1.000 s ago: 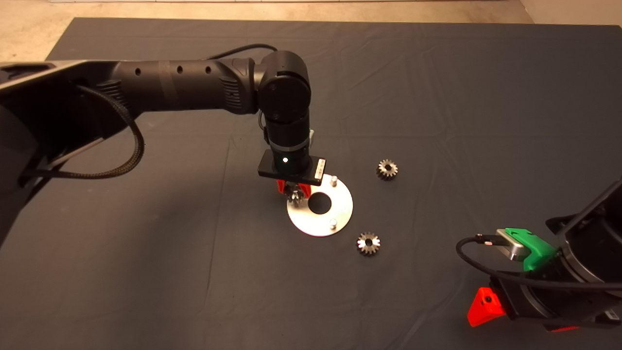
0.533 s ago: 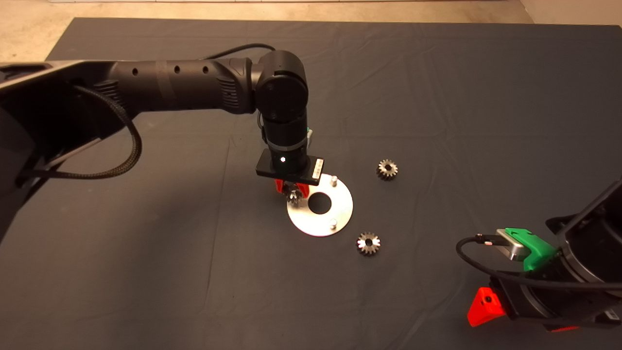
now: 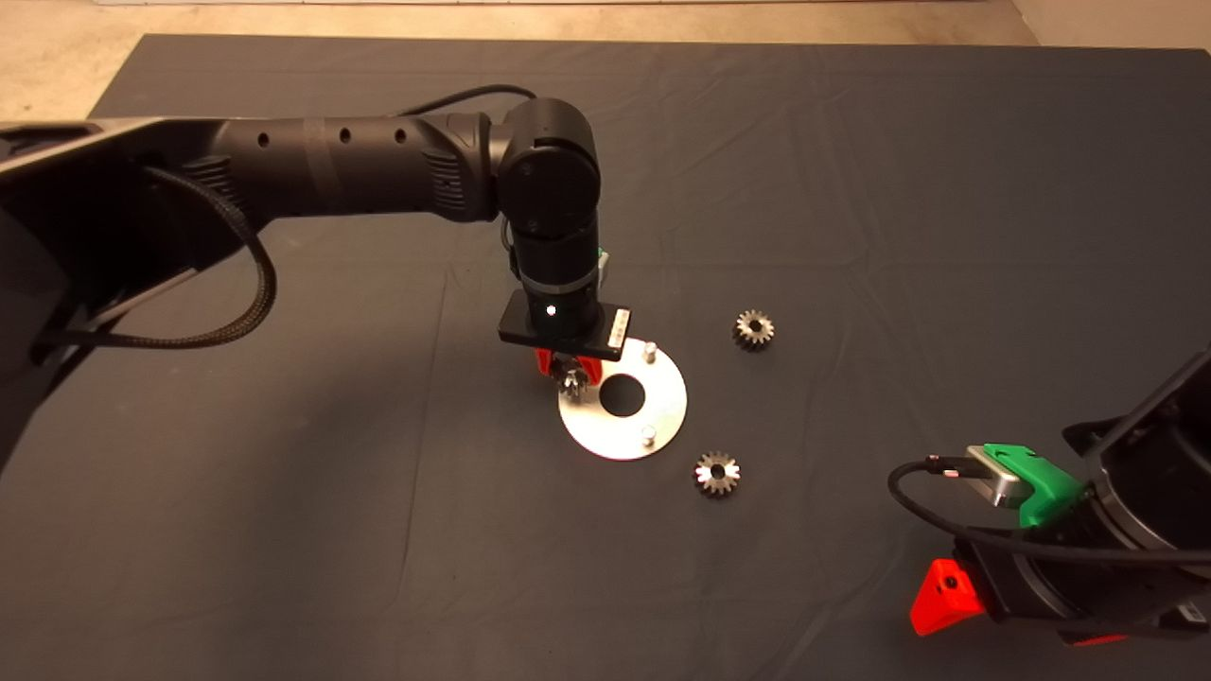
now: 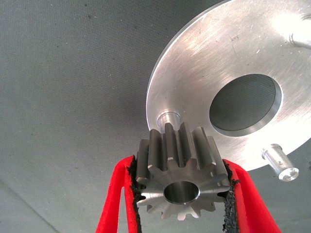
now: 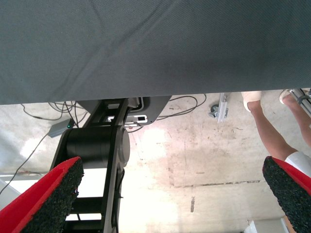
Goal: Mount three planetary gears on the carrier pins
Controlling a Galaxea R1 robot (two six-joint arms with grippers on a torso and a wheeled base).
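Note:
My left gripper (image 3: pixel 570 375) is shut on a dull-steel planetary gear (image 4: pixel 181 177), held edge-on between the red fingers (image 4: pixel 116 204). It hangs just above the left rim of the shiny carrier disc (image 3: pixel 662 402), close to one carrier pin (image 4: pixel 169 118). Two more pins stand bare on the disc (image 3: pixel 650 352) (image 3: pixel 648 436). Two more gears lie flat on the mat, one right of the disc (image 3: pixel 754 329) and one below it (image 3: pixel 717 473). My right gripper (image 3: pixel 946 596) is parked at the lower right, fingers (image 5: pixel 46 199) wide apart.
The dark mat (image 3: pixel 851 189) has soft creases. In the right wrist view the floor past the mat's edge shows a robot base (image 5: pixel 99 145), cables and a person's legs (image 5: pixel 265 126).
The left gripper with the gear has shifted slightly up and left over the disc's rim in the first half second, then stayed still. The right arm has not moved.

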